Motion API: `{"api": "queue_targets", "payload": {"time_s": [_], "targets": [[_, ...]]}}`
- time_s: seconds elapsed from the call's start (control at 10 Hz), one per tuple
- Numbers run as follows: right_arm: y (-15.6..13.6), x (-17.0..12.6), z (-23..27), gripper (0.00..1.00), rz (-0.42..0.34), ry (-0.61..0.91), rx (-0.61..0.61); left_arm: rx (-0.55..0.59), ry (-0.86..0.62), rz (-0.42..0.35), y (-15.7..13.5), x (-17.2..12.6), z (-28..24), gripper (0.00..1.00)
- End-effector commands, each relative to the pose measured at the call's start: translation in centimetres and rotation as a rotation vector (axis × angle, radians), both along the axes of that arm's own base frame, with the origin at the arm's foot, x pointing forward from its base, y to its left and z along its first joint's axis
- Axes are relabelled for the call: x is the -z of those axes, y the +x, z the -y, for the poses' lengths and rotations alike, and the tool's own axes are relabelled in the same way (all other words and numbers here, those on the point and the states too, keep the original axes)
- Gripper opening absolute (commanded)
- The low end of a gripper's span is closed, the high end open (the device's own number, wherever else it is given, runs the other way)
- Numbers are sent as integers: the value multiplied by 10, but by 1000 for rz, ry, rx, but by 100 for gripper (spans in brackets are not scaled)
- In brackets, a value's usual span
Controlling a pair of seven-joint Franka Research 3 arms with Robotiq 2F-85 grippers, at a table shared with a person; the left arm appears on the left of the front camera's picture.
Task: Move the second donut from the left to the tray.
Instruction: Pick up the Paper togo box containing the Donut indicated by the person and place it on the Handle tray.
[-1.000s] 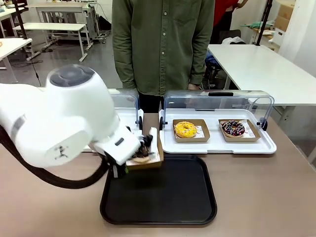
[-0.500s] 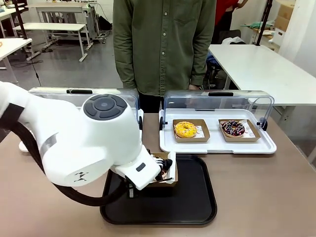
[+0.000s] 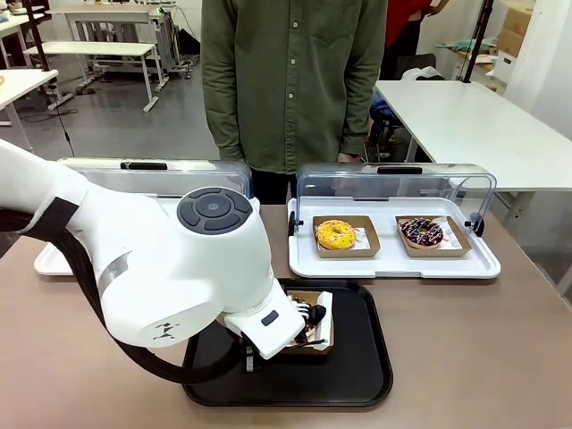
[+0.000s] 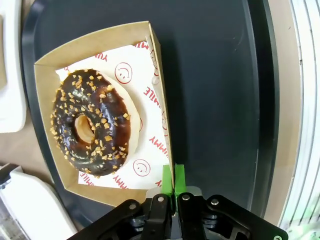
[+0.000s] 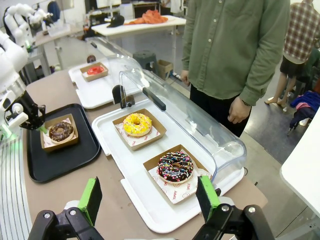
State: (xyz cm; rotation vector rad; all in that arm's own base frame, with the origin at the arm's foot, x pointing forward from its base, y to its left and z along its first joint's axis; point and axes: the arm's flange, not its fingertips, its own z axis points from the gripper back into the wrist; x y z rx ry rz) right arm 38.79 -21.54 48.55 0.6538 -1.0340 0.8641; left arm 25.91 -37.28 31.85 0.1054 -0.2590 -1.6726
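Note:
The second donut from the left point(image 4: 92, 122) has dark chocolate icing with pale crumbs and lies in a square brown cardboard holder point(image 4: 100, 37). My left gripper point(image 4: 173, 176) is shut on the holder's side wall, green pads pinching its rim. The holder is low over the middle of the black tray point(image 4: 215, 100); I cannot tell whether it touches. In the front view my left arm hides most of the holder point(image 3: 315, 315) above the tray point(image 3: 353, 375). The right wrist view shows the donut point(image 5: 61, 131) on the tray point(image 5: 70, 157), with my right gripper point(image 5: 149, 196) open and holding nothing.
A white tray point(image 3: 393, 266) with a raised clear lid holds a yellow donut point(image 3: 335, 234) and a dark donut with coloured sprinkles point(image 3: 422, 231). A second lidded white tray carries a red donut point(image 5: 95, 69). A person in a green shirt point(image 3: 295, 80) stands at the far edge.
My left gripper has carried the holder with the donut rightward and downward, from the tray's far left corner to low over its middle. The right arm has stayed still.

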Motion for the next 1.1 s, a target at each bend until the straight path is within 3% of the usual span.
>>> {"api": "queue_targets", "payload": {"time_s": [0.0,0.6,0.7,0.8,0.9,1.0], "targets": [[0,-2,-1,100,8,5,-3,-1,-7,18,1,2,6,2],[0,-2,-1,100,8,5,-3,3,33,-14,6,12,11,2],[0,-2,-1,100,8,5,-3,6,31,-4,6,10,11,59],[0,-2,-1,100,8,5,-3,-1,31,-1,5,6,9,59],[0,-2,-1,100,8,5,-3,-1,34,1,4,2,9,100],[0,-2,-1,100,8,5,-3,0,27,1,3,-3,7,62]]}}
